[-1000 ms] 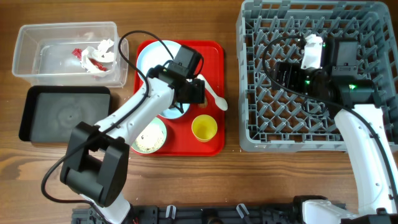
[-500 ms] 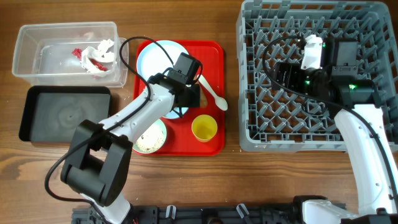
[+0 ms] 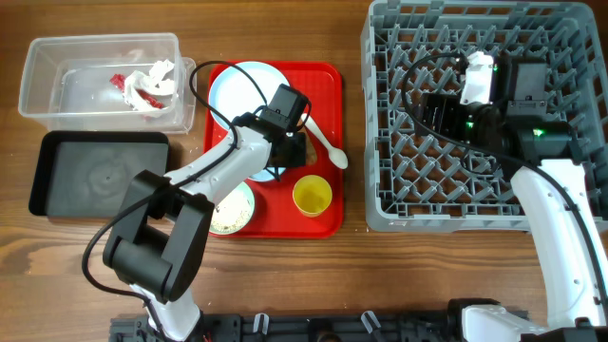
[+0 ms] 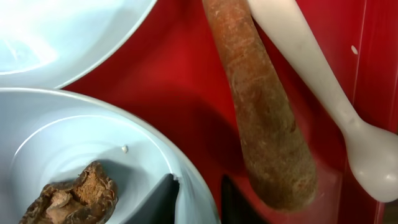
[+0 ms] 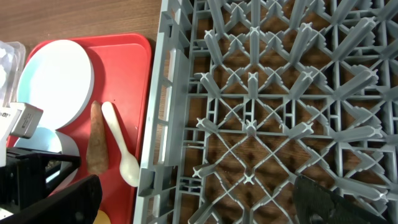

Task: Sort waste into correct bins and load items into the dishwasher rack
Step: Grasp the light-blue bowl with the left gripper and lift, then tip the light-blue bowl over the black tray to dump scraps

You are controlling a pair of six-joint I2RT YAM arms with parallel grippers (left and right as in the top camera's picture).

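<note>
While the right gripper [image 5: 198, 186] hangs over the dishwasher rack [image 3: 427, 220] with its jaws spread wide and nothing between them, the left gripper [image 4: 199, 208] sits low over the red serving tray [image 3: 323, 90]. One of its dark fingers [image 4: 158, 200] is inside the light blue bowl [image 4: 37, 124] and the other is just outside. The rim runs through the narrow gap between them (whether they press on it I cannot tell). A dark brown food scrap [image 4: 71, 198] lies in that bowl, with a single white grain near it. Just beside the bowl, the carrot-like stick [image 4: 264, 112] rests on the tray, and the white plastic spoon [image 4: 311, 68] lies along its far side. The plate [image 4: 62, 31] is at the tray's far end. The pale green bowl [image 3: 252, 201] holds rice [image 3: 226, 217] at the near left corner, with the yellow cup [image 3: 312, 196] to its right. The red-and-white wrapper [image 3: 147, 84] lies in the clear tub [image 3: 57, 57], and the black tray [image 3: 100, 176] sits in front of the tub.
</note>
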